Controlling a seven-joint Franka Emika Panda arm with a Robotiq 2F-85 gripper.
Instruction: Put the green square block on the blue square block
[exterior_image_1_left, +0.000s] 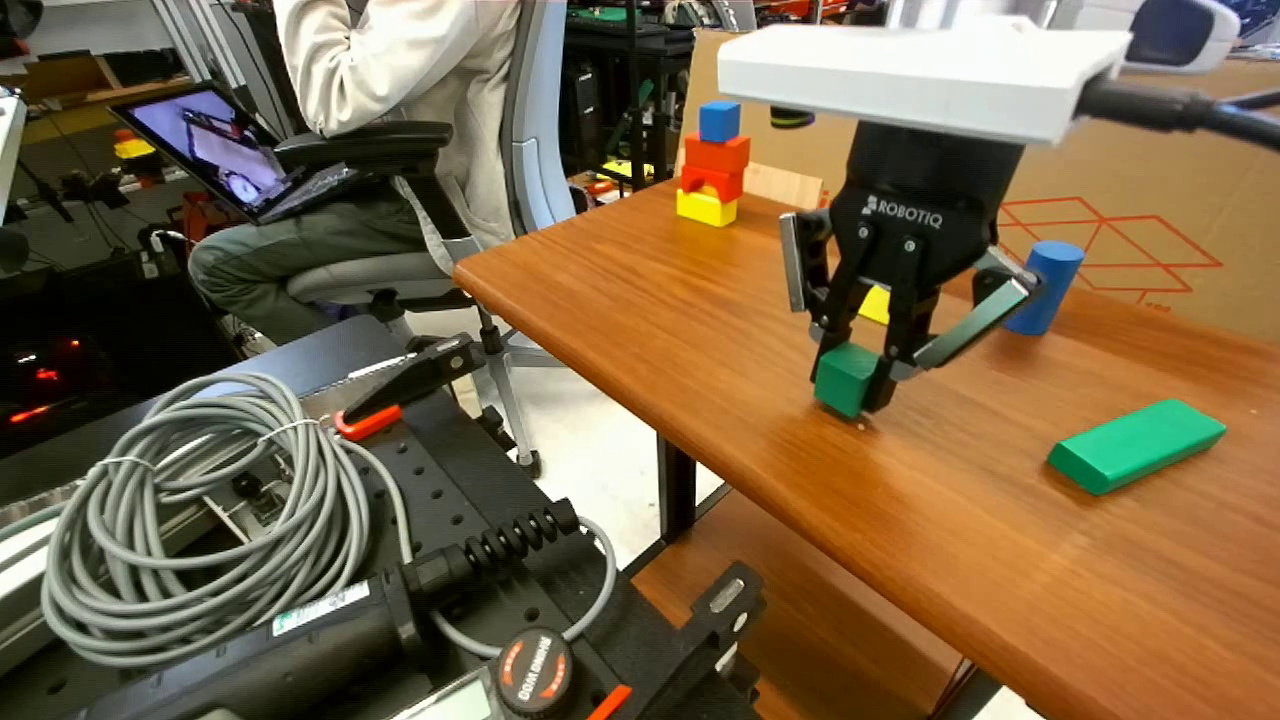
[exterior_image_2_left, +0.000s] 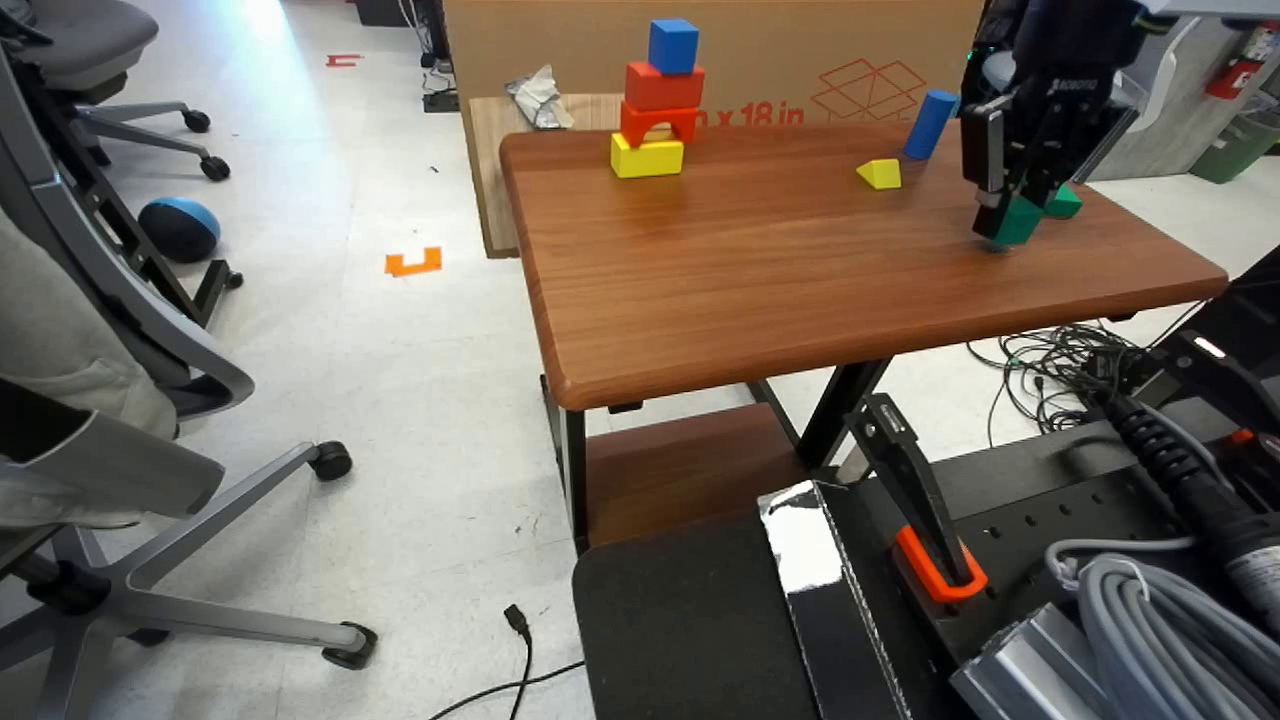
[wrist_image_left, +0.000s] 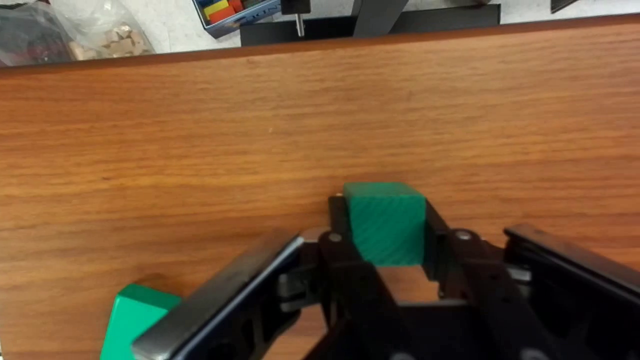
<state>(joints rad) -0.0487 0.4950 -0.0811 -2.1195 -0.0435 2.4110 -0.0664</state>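
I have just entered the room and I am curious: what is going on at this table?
A robot's end effector is closed on the green square block, low down at the table; whether block and table touch, I cannot tell. The blue square block, on which the green one should go, sits on a red block, with a red arch and a yellow block below. So the green block is grasped, but not yet placed.

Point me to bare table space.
Bare, in an exterior view: the table between block tower and gripper, in front of the yellow wedge. Crowded: around the gripper holding the green cube, near the green oblong and blue cylinder.
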